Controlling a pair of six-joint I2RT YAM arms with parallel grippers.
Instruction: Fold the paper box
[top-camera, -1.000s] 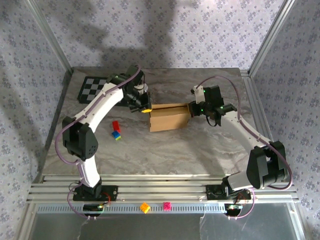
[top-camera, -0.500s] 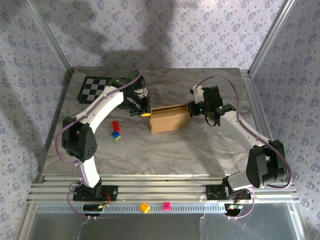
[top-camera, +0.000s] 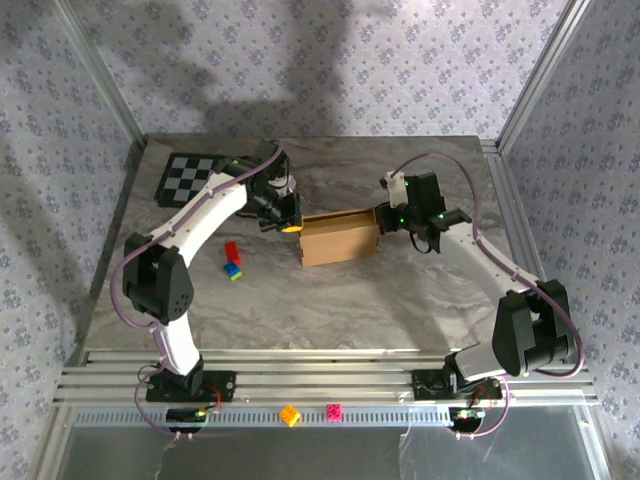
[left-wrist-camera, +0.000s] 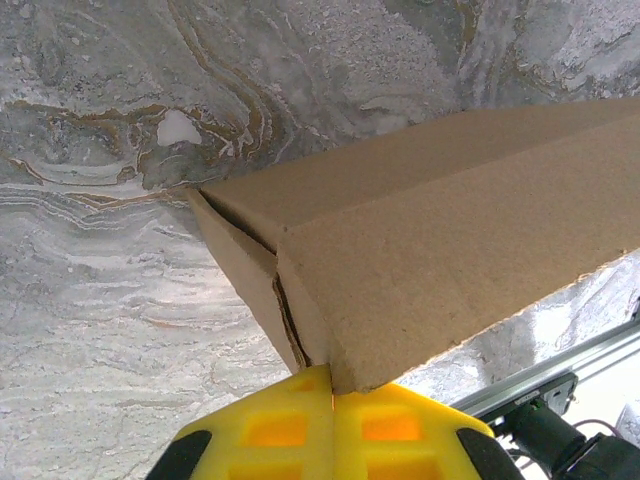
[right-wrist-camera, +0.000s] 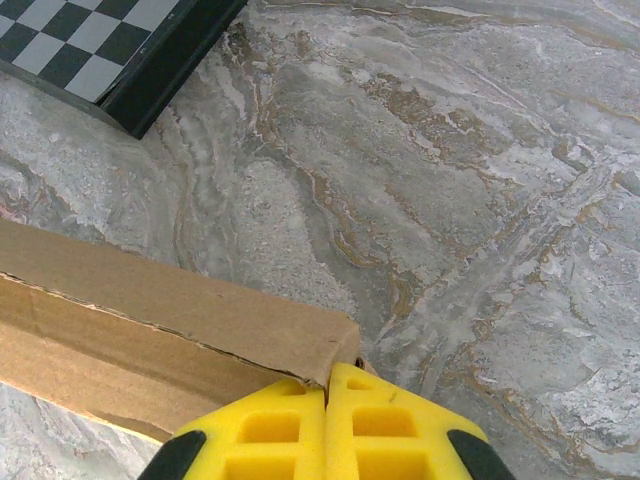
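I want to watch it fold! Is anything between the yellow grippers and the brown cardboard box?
Nothing visible stands in the way. The shut left gripper meets one end corner of the plain tan cardboard paper box, and the shut right gripper meets the opposite end corner.

We see two arms with white shells on the long links and black housings at the joints. A purple cable (top-camera: 440, 154) arches along the right arm (top-camera: 480, 258), whose base sits at five o'clock. A like one follows the left arm (top-camera: 197, 220), based at seven o'clock. Small green lights (top-camera: 403, 210) glow near each wrist. The left gripper (left-wrist-camera: 332, 400) and right gripper (right-wrist-camera: 326, 400) have bright yellow fingers (right-wrist-camera: 265, 430) with rectangular recesses, edged in black.
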